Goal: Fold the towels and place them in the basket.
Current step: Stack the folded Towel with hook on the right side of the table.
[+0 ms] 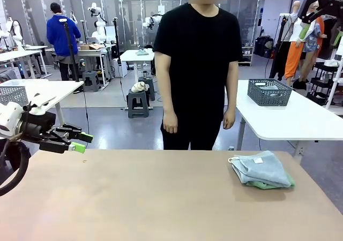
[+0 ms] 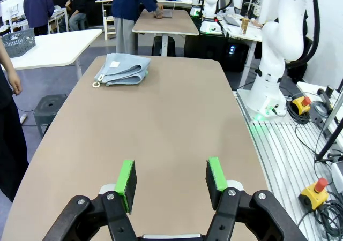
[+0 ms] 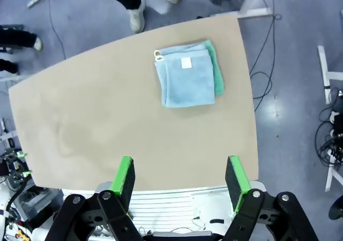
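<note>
Towels sit stacked near the desk's (image 1: 161, 198) right end as the robot faces it: the pale blue-grey towel (image 1: 261, 167) lies folded on top, and the green towel (image 1: 268, 185) shows only as a strip along the lower and right edges beneath it. A small white label faces up on the top cloth, and a pale loop hangs off its left corner. From the right wrist camera we see the same pile square-edged, blue (image 3: 186, 75) over green (image 3: 216, 69), close to the desk's outer edge.

We judge the folding finished or nearly so, since both cloths lie flat and aligned.

A dark mesh basket (image 1: 269, 91) stands on a separate white table behind the desk, on the right, well apart from the pile. We take this to be the target, so the placing step is not yet done.

Left claw (image 1: 81, 142) hovers over the desk's left end, far from the towels, released and holding nothing; its green pads (image 2: 127, 178) stand apart over bare desk. Right claw (image 3: 181, 179) is raised high above the robot's side of the desk, looking down on the pile, jaws spread wide and empty. We read this height as a parked pose that keeps the desk clear.

A person (image 1: 195, 64) stands at the far side, arms hanging, hands off the desk.
</note>
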